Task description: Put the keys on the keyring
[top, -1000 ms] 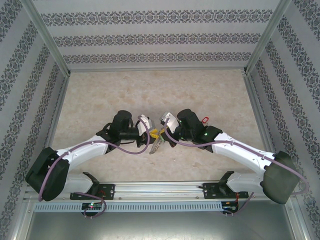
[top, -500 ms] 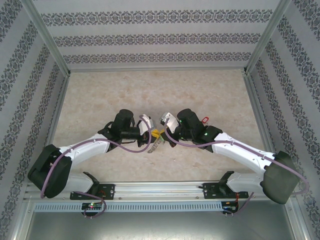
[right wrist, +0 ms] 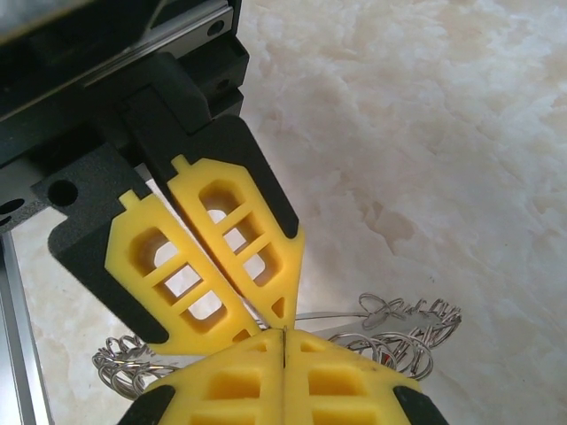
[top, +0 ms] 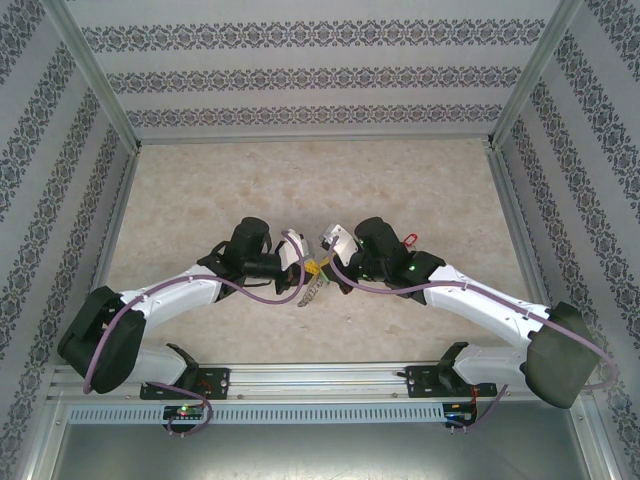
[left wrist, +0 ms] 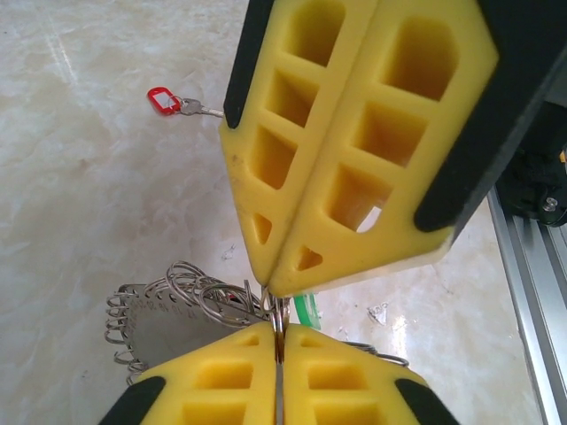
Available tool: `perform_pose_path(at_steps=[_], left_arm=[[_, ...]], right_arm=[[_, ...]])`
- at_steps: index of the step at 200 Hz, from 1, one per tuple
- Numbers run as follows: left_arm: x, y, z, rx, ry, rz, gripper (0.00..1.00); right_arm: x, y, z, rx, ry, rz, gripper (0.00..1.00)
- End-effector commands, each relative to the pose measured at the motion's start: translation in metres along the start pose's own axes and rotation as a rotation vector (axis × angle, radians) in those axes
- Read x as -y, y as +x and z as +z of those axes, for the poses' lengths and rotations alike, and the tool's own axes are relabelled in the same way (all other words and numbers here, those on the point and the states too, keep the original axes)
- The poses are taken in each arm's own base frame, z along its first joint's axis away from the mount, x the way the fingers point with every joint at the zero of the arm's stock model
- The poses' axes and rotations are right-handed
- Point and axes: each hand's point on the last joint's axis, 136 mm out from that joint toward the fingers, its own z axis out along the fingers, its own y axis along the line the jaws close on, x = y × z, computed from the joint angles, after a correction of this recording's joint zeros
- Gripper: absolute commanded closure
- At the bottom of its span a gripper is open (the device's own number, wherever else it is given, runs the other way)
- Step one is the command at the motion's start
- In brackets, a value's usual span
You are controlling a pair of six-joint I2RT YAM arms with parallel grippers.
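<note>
Both grippers meet tip to tip above the table's middle. The keyring (top: 310, 287), a thin hoop fringed with small silvery rings (left wrist: 182, 292), hangs between them. My left gripper (left wrist: 279, 335) is shut on a thin metal loop of the keyring. My right gripper (right wrist: 282, 341) is shut too, pinching the hoop's wire (right wrist: 341, 313) at the same spot. A green key (left wrist: 310, 310) peeks out just behind the tips; what it hangs from is hidden. The red key (left wrist: 164, 100) lies loose on the table (top: 408, 238), beside the right wrist.
The marble-patterned table (top: 300, 180) stretches out beyond the arms, bounded by patterned walls. An aluminium rail (top: 320, 380) runs along the near edge, by the arm bases.
My left gripper has closed onto the metal at the meeting point and its arm has shifted slightly right. The right arm and keyring stay put.
</note>
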Motion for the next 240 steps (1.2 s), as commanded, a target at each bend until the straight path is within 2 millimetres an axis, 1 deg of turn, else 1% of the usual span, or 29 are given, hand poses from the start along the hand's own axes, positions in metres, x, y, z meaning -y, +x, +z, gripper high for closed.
perform_pose_path(at_steps=[1,9,32,65,82,111,135,161,192,203,222,240], left_arm=[[0.0,-0.003,-0.005,-0.006,-0.02,0.024,0.82],[0.002,-0.005,-0.006,0.006,-0.02,0.029,0.79],[0.005,-0.01,-0.009,0.022,-0.011,0.037,0.78],[0.003,-0.007,-0.01,0.013,-0.026,0.035,0.77],[0.002,-0.003,-0.008,0.0,-0.026,0.025,0.78],[0.001,-0.003,-0.005,-0.005,-0.018,0.018,0.78],[-0.001,-0.003,-0.002,-0.011,-0.01,0.011,0.79],[-0.002,-0.001,0.0,-0.024,-0.007,0.007,0.83],[-0.002,-0.002,0.001,-0.019,-0.001,0.009,0.87],[-0.002,-0.004,0.001,-0.011,-0.002,0.01,0.87],[-0.002,-0.006,0.001,-0.001,0.001,0.008,0.83],[-0.002,-0.009,0.002,0.007,0.008,0.007,0.82]], right_arm=[[-0.009,-0.02,-0.003,0.059,-0.033,-0.037,1.0],[-0.009,-0.02,-0.002,0.058,-0.033,-0.037,1.0],[-0.009,-0.02,-0.003,0.059,-0.032,-0.036,1.0],[-0.01,-0.019,-0.003,0.06,-0.033,-0.035,1.0],[-0.01,-0.019,-0.004,0.061,-0.034,-0.037,1.0],[-0.01,-0.019,-0.004,0.061,-0.032,-0.037,1.0],[-0.01,-0.02,-0.004,0.063,-0.035,-0.037,1.0],[-0.01,-0.02,-0.004,0.064,-0.035,-0.037,1.0],[-0.011,-0.02,-0.004,0.064,-0.04,-0.036,1.0],[-0.012,-0.021,-0.004,0.067,-0.044,-0.037,1.0],[-0.013,-0.021,-0.004,0.066,-0.051,-0.038,1.0],[-0.014,-0.02,-0.003,0.063,-0.057,-0.037,1.0]])
